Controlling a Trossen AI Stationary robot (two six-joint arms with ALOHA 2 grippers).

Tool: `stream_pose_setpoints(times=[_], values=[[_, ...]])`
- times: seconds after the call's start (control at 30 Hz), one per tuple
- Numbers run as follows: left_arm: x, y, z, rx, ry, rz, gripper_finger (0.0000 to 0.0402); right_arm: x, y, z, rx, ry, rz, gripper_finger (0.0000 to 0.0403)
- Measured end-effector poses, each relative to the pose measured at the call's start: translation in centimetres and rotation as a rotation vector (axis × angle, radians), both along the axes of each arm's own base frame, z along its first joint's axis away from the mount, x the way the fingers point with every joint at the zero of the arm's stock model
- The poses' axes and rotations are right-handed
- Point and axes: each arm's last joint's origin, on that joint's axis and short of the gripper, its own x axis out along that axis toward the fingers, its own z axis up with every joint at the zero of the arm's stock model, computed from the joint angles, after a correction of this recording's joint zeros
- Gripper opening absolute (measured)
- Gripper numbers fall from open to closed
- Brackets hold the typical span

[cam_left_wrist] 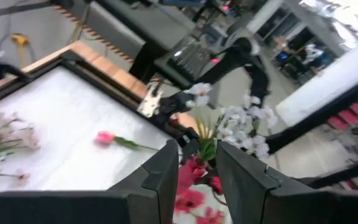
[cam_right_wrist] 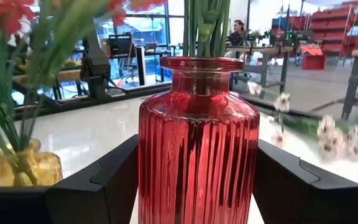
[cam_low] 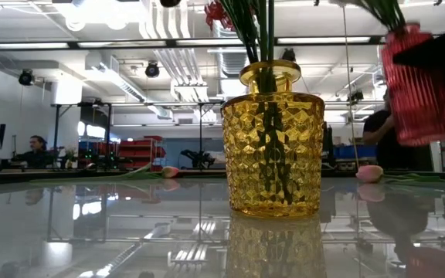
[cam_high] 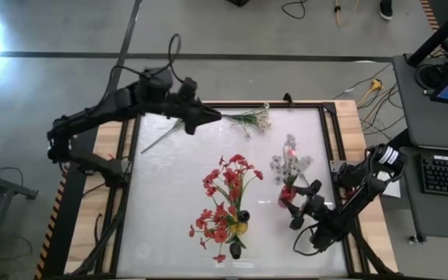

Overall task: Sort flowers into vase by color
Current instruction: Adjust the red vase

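We see the right gripper clamped around the red vase holding white blooms; the left gripper, empty, hovers beside loose flowers.

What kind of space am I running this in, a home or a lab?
Most likely a robotics lab or workshop, not a home. Beyond the table there are open ceiling ducts, more workbenches with red bins, and a desk with a keyboard beside the rig.

We see the red vase's flowers cut off at the low view's top edge, and the yellow vase's blossoms run out of sight.
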Motion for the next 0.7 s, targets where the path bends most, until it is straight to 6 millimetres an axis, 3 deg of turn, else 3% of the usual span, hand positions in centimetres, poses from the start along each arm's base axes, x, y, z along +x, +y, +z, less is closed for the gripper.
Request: stream_pose_setpoints(times=[0.23, 0.4, 0.7], values=[[3.4, 1.3, -3.1, 0.024, 0.102, -0.004, 0.0099, -0.9, -0.6, -3.0, 0.071, -0.026, 0.016, 0.0248], [5.5, 1.8, -4.9, -0.009, 0.136, -0.067, 0.0099, -1.0, -0.8, -3.7, 0.032, 0.121, -0.001, 0.0249], [6.2, 1.9, -4.6, 0.026, 0.059, -0.093, 0.0099, -1.1, -0.9, -3.8, 0.037, 0.124, -0.001, 0.0251]])
